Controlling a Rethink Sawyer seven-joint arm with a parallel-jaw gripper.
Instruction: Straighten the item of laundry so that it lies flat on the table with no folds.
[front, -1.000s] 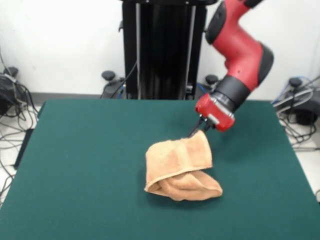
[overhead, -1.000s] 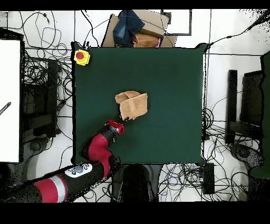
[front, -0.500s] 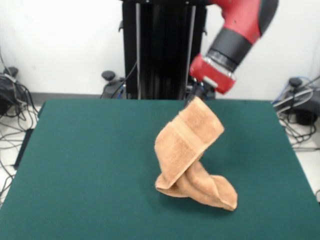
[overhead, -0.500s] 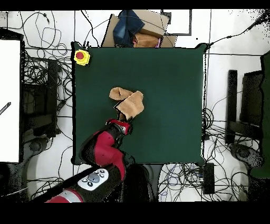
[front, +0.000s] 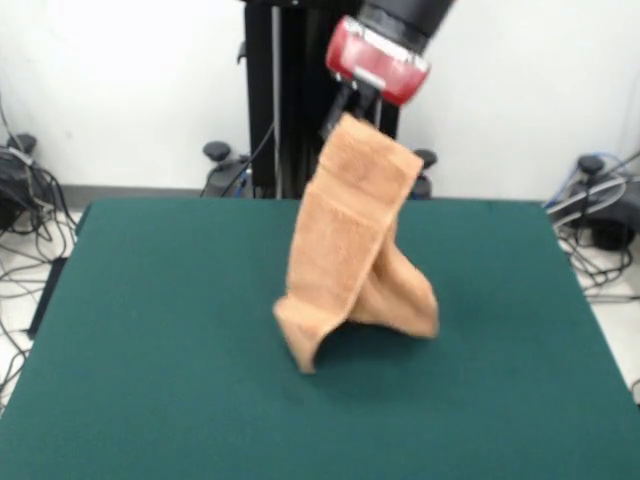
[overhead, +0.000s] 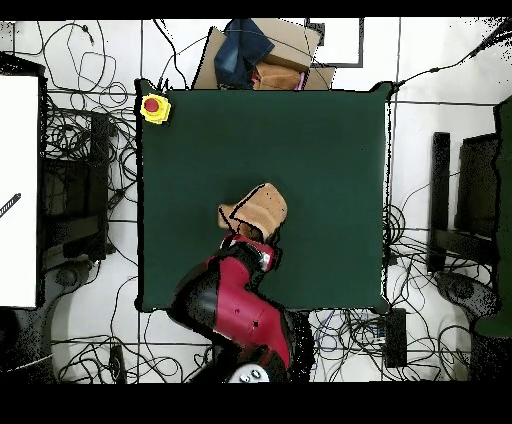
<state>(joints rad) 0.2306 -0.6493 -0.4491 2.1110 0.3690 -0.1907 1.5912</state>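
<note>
The table (front: 150, 300) lies bare at its left; near the middle hangs the towel (front: 350, 240), doubled lengthwise, its lower corners at or just above the felt; the gripper (front: 345, 108) pinches its top corner, high toward the far side. Judged from this, the lift is made; the spreading is left, since folds remain and nothing lies flat yet.

The towel (front: 352, 250) hangs down from the gripper (front: 346, 108), which pinches its top end high above the table (front: 150, 330). The towel's low end hangs near the middle of the table. In the overhead view, a button box (overhead: 154, 107) sits on one far corner of the table.
</note>
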